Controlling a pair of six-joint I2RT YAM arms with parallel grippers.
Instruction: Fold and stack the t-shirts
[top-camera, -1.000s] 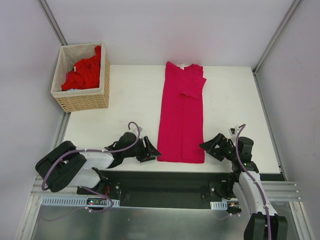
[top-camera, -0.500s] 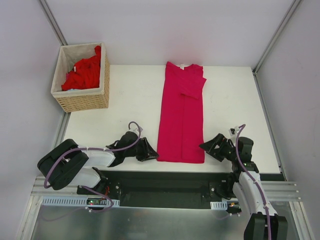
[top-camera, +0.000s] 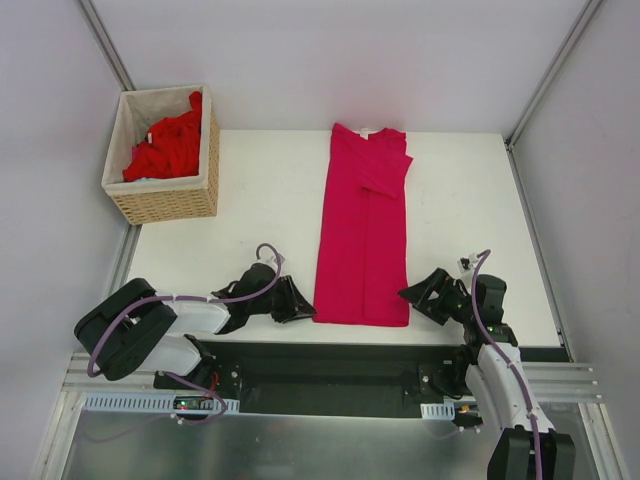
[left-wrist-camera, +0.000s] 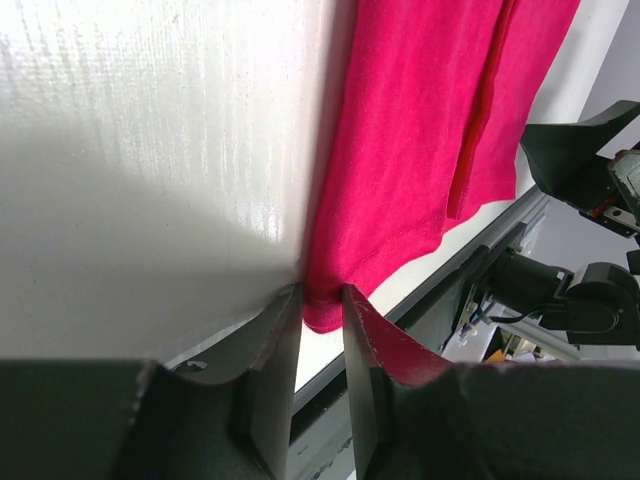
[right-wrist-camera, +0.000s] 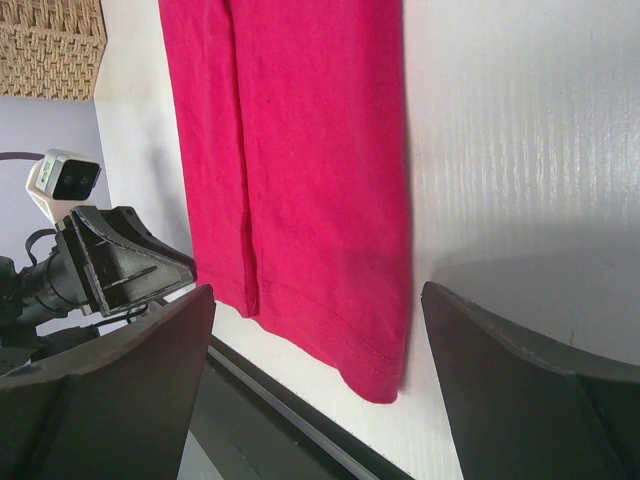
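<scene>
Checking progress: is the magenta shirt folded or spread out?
Folded lengthwise: the magenta shirt lies as a narrow strip, sides and sleeve turned in.

Left claw (left-wrist-camera: 320, 293) narrowed; apparently pinching t-shirt (left-wrist-camera: 400, 150) corner

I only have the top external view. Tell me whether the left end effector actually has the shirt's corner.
Observer: In the left wrist view, the left end effector has closed to a narrow gap, and the near left hem corner of the magenta t-shirt sits pinched between its fingertips.
Operator: Now report the right side.
Observer: In the right wrist view, the right end effector is wide open. The shirt's near right corner lies flat on the table between its fingers, touching neither.
</scene>
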